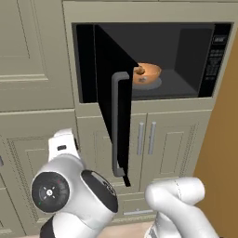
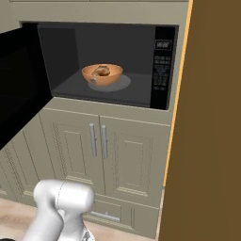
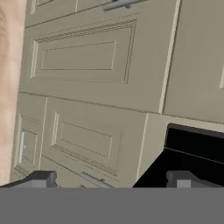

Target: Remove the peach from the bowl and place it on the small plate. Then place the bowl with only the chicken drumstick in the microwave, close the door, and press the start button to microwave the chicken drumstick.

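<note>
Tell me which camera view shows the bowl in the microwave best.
The right base view: the bowl sits unobstructed on the microwave's floor, with the chicken drumstick visible inside. In the left base view the open microwave door hides the bowl's left part. The hand view faces cabinet fronts and the door's dark edge.

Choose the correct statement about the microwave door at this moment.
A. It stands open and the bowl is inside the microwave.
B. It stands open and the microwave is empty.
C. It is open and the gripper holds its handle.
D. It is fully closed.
A. The microwave door swings out to the left, and the orange bowl sits inside on the turntable; the gripper is wide apart and faces the cabinet fronts.
</note>
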